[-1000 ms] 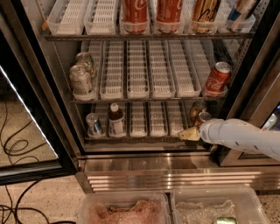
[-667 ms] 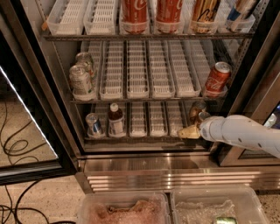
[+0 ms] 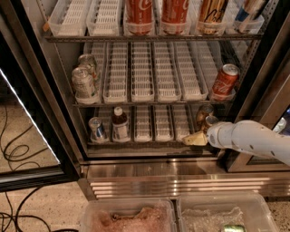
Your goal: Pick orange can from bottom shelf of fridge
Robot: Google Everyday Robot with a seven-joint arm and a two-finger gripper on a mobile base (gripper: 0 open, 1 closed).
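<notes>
glossy metal orange can [image 3: 209, 121], white plastic bottom shelf [image 3: 144, 122], ribbed shiny steel fridge base [image 3: 181, 174], matt jaws beside the can

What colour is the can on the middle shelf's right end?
Red can, camera view; gripper at the bottom shelf.

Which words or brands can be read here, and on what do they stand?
"Coca-Cola", partly readable: two red drink containers, top rack.
"Coca-Cola" script, blurred: red can.
All other labels: unreadable.
No text on the end effector, at the bottom shelf by the orange can.
</notes>
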